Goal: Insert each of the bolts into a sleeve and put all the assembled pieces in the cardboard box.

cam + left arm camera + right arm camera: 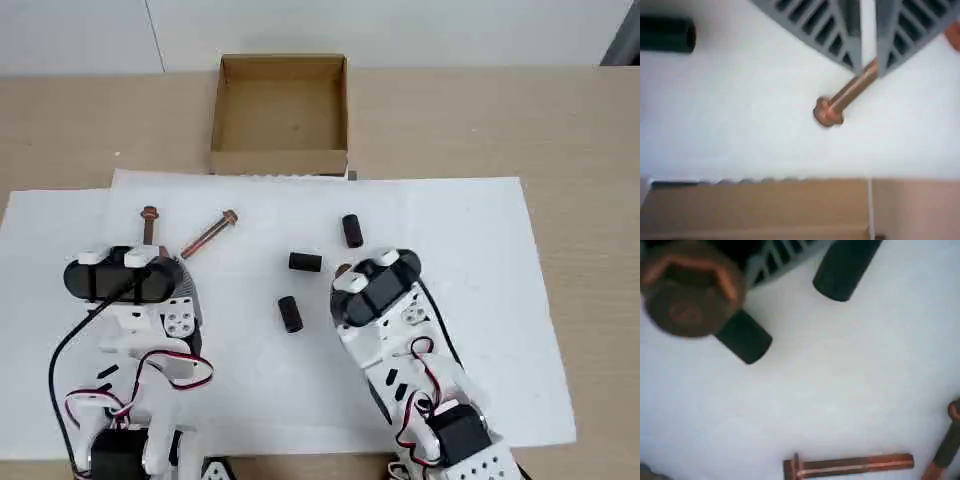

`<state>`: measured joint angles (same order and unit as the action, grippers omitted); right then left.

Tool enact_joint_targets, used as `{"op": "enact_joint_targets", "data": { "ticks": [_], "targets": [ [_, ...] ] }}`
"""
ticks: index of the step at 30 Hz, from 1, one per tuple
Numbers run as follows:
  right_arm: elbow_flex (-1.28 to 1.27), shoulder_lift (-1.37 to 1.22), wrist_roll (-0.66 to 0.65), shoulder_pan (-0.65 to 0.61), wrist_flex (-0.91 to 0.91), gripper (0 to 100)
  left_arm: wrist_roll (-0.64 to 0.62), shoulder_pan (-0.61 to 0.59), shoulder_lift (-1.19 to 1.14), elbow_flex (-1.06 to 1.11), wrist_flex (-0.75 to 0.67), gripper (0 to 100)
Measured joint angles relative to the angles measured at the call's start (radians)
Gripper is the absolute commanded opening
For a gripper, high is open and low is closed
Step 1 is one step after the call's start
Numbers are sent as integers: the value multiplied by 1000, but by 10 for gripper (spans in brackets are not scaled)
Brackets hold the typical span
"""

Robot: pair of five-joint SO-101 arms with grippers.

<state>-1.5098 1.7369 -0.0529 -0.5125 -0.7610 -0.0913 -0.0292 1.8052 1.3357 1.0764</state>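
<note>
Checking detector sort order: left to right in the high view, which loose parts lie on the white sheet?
Copper bolt pointing straight to the back → slanted copper bolt → nearest black cylindrical sleeve → farthest black cylindrical sleeve. The middle black sleeve overlaps the nearest one sideways, so it is left out.

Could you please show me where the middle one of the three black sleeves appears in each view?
High view: the middle sleeve lies between the arms.
Left wrist view: the sleeve lies at the picture's edge, apart from the bolt.
Right wrist view: the sleeve lies just beyond the held bolt.
Shared landmark: the white paper.
</note>
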Motion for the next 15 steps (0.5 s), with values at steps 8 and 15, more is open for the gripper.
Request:
{"op": "enact_joint_targets", "data": {
  "ticks": [8,15],
  "targets": [
    [269,-259,201,23,-80,2,2,-64,0,54,25,6],
    [583,-660,235,91,-80,2,2,-74,0,138,25,6]
  ]
}}
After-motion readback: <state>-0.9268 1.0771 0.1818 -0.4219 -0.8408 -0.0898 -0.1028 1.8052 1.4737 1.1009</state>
